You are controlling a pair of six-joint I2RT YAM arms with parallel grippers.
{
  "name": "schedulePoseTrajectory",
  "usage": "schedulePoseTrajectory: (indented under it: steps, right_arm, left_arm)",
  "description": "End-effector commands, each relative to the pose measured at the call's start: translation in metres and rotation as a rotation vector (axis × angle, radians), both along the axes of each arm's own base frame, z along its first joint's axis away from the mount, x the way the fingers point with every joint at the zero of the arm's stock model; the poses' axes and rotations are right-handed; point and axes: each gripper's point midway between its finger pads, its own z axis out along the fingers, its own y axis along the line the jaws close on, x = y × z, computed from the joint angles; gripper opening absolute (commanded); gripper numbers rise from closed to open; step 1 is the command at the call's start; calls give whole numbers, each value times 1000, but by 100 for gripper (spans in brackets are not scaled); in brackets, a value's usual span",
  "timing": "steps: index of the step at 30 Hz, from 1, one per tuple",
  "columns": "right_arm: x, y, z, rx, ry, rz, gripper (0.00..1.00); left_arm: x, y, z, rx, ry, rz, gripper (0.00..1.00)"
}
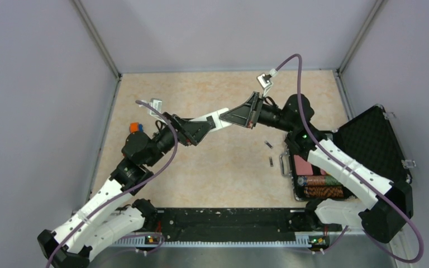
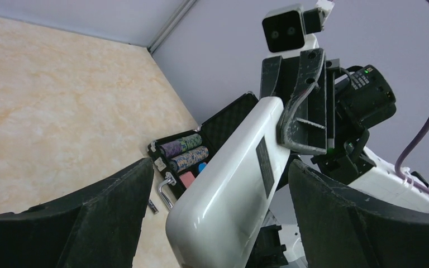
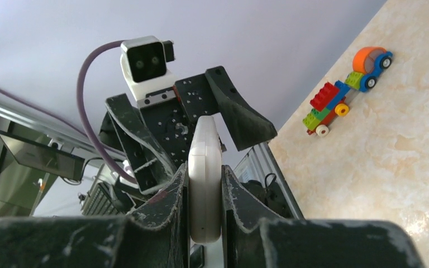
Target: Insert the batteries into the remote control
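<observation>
The white remote control hangs in the air over the middle of the table. My right gripper is shut on its right end; in the right wrist view both pads press the remote's flat sides. My left gripper is open. Its jaws stand wide on either side of the remote's other end, with a gap on each side. The remote's white back with a dark label faces the left wrist camera. Two batteries lie on the table by the case. One battery also shows in the left wrist view.
An open black case at the right holds striped chip rolls and a pink deck. Its metal handle is next to the batteries. A small brick toy car stands at the left near the wall.
</observation>
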Motion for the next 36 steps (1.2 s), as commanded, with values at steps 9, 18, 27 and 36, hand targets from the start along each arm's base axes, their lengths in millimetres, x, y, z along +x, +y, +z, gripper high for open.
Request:
schedulePoseTrajectory:
  steps: [9,18,27,36]
  right_arm:
    - [-3,-1,5,31,18,-17,0]
    - [1,-4,-13,-74,11,-50,24]
    - [-2,0,-22,-88,9,-8,39]
    - [-8,5,-36,-88,26,50,18]
  left_arm:
    - [2,-8,31,-76,4,-67,27]
    - [4,-4,26,-28,80,-188,0]
    - [-8,1,37,32,44,-313,0]
    - [-13,4,48,-14,50,-378,0]
